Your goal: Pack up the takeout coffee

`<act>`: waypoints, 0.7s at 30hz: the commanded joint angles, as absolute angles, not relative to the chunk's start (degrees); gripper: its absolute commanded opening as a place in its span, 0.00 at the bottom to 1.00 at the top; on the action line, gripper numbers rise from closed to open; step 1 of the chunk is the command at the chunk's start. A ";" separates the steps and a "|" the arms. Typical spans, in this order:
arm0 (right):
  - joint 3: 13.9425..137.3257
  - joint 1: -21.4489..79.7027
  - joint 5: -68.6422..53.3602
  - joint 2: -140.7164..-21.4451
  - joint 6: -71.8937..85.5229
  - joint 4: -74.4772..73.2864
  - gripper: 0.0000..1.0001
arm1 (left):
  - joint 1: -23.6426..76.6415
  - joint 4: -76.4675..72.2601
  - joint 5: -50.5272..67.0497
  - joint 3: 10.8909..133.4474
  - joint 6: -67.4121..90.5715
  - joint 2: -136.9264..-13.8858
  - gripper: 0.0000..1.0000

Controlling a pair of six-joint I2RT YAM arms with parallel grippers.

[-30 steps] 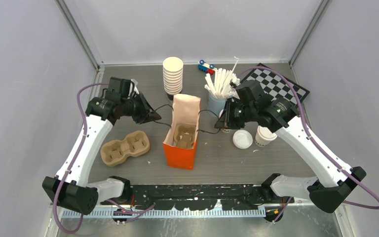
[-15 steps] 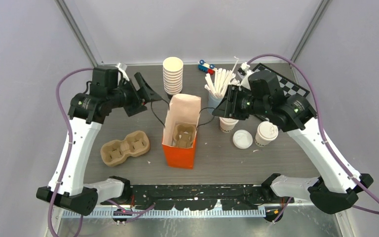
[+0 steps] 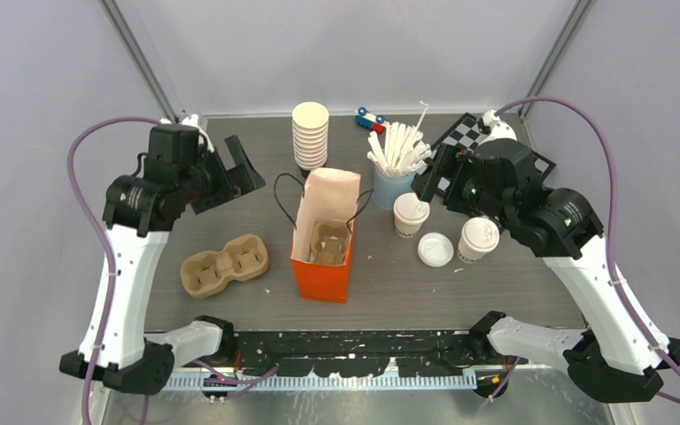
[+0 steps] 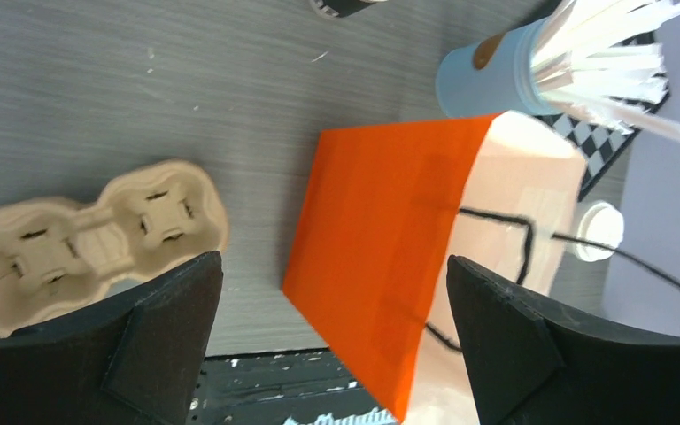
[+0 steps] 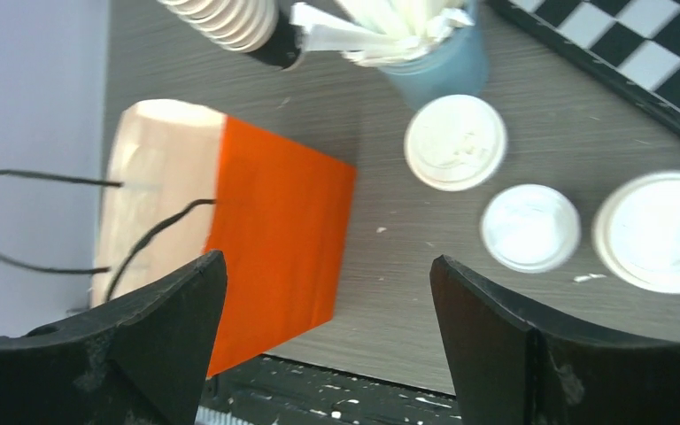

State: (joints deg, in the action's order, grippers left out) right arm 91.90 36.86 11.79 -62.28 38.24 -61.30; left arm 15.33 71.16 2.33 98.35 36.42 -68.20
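Note:
Two takeout coffee cups with white sip lids stand right of the orange bag (image 3: 323, 266): one (image 3: 410, 212) by the blue cup, the other (image 3: 478, 237) further right. The right wrist view looks down on both lids (image 5: 455, 142) (image 5: 660, 232). The bag stands upright and open, a cardboard carrier (image 3: 330, 241) inside it, its black string handles hanging loose. Up and to the left of the bag hangs my left gripper (image 3: 233, 177), open and empty. My right gripper (image 3: 432, 180) hovers open and empty above the blue cup and the nearer coffee.
A loose white lid (image 3: 435, 249) lies between the two coffees. A second cardboard carrier (image 3: 224, 264) lies left of the bag. Behind the bag are a stack of lidless cups (image 3: 310, 133), a light-blue cup of white sticks (image 3: 393, 186), a toy car (image 3: 370, 119) and a checkerboard (image 3: 496, 146).
Both grippers went from shut on the bag's string handles to open and let them go. Both arms rose and drew back outward from the bag.

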 commanded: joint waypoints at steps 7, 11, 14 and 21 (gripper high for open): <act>89.09 35.56 25.30 -63.83 40.74 -65.90 0.94 | 13.45 73.39 5.11 92.25 43.30 -59.67 0.91; 89.22 34.41 26.20 -65.00 40.62 -65.87 0.96 | 13.45 82.50 5.01 92.64 55.48 -59.29 0.81; 89.43 34.22 25.53 -66.22 40.23 -65.83 0.96 | 13.45 85.05 7.34 90.36 67.36 -55.91 0.76; 86.48 33.43 21.63 -66.63 40.01 -62.96 0.96 | 13.53 78.71 13.94 83.35 78.84 -49.73 0.64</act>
State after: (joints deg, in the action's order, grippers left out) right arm 87.57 33.89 22.68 -66.72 39.79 -65.69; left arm 13.74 80.64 11.14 84.42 69.84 -52.40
